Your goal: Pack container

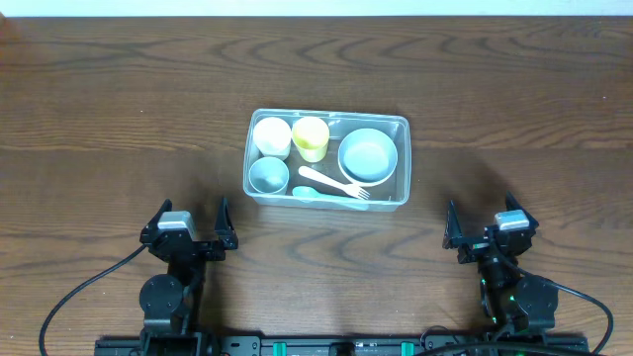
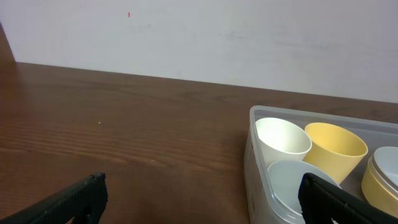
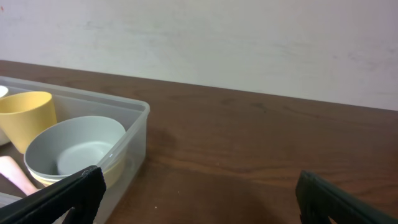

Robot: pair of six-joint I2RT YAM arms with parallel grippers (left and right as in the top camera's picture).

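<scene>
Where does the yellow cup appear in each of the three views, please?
Overhead: the yellow cup is centre frame, at the far side of the container, between the white cup and the blue bowl.
Left wrist: lower right, right of the white cup.
Right wrist: far left, left of the blue bowl.
Shared landmark: the container.

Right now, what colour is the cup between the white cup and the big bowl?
Yellow. The cup shows best in the left wrist view.

We see soft, even light, with faint shadows by the left gripper [image 1: 193, 220] at 7 o'clock and the right gripper [image 1: 483, 220] at 5 o'clock. Our wrist views blur toward 6 o'clock.
</scene>
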